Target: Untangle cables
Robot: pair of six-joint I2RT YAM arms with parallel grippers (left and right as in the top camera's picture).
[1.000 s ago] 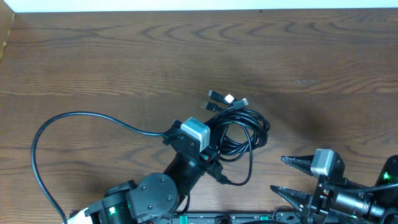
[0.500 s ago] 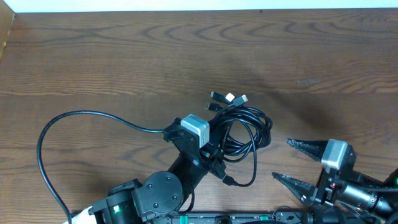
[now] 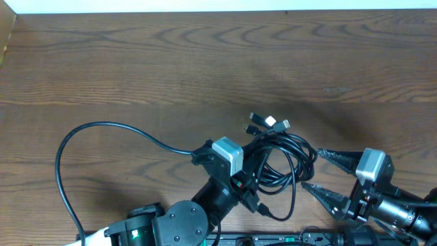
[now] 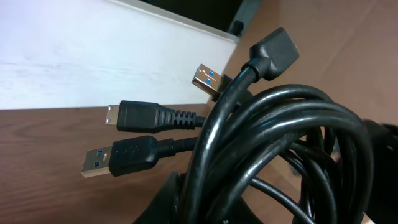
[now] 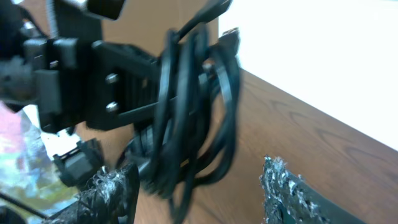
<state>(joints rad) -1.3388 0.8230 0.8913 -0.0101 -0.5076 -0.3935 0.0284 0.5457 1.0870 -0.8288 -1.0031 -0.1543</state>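
Note:
The cables [image 3: 283, 158] are a coiled black tangle at the table's lower middle, with several plug ends [image 3: 268, 123] sticking out at the top. My left gripper [image 3: 247, 179] is shut on the coil's left side. In the left wrist view the coil [image 4: 273, 143] fills the right half and USB plugs [image 4: 127, 157] point left. My right gripper [image 3: 312, 169] is open, its fingertips just right of the coil. In the right wrist view the coil [image 5: 186, 118] hangs between the two fingers [image 5: 199, 186].
A thicker black arm cable [image 3: 89, 140] loops over the left half of the table. The table's far edge [image 3: 218, 12] meets a white wall. Both arm bases sit along the near edge.
My left gripper has carried the coil to the right and slightly toward the near edge. My right gripper has shifted toward the far edge, and the coil now reaches its open fingertips.

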